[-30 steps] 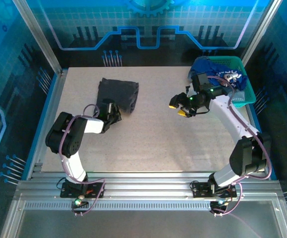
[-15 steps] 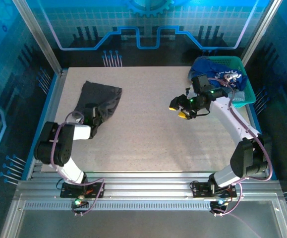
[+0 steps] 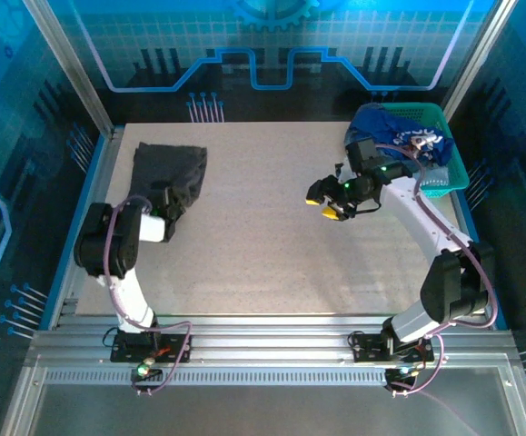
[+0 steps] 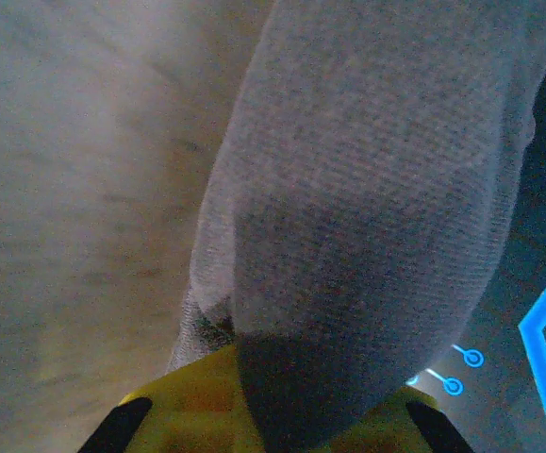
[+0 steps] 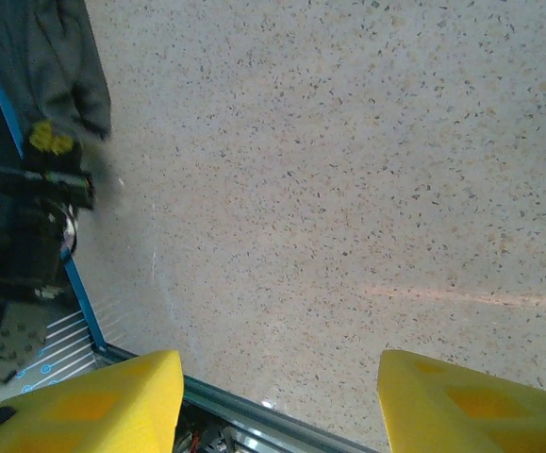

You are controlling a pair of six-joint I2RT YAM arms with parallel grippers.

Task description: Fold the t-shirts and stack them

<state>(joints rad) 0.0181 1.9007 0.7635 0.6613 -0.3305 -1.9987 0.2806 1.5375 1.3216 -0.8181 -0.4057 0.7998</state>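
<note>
Speckled tabletop (image 3: 272,263) ran out from the arm bases at the near edge. At 9 o'clock the left gripper (image 3: 166,207) lay low on it, pinching the near hem of the grey shirt (image 3: 167,168). From there the shirt spread flat toward 10 o'clock, just short of the table's left border. In the left wrist view the cloth ran out from between the yellow fingers (image 4: 192,406) and hung wide across the frame, its weave sharp, with the tabletop blurred beside it.

Just toward 3 o'clock from the table's middle, the right gripper (image 3: 324,202) hung above bare surface with its fingers (image 5: 93,396) spread well apart and nothing between them. Its own camera looked down on the speckles and, at 10 o'clock of that frame, on the grey shirt and the left gripper's yellow tips.

Farthest off, at 2 o'clock, the basket (image 3: 456,163) stood in the table's corner with a blue shirt (image 3: 381,121) heaped in it, spilling over its left rim.
</note>
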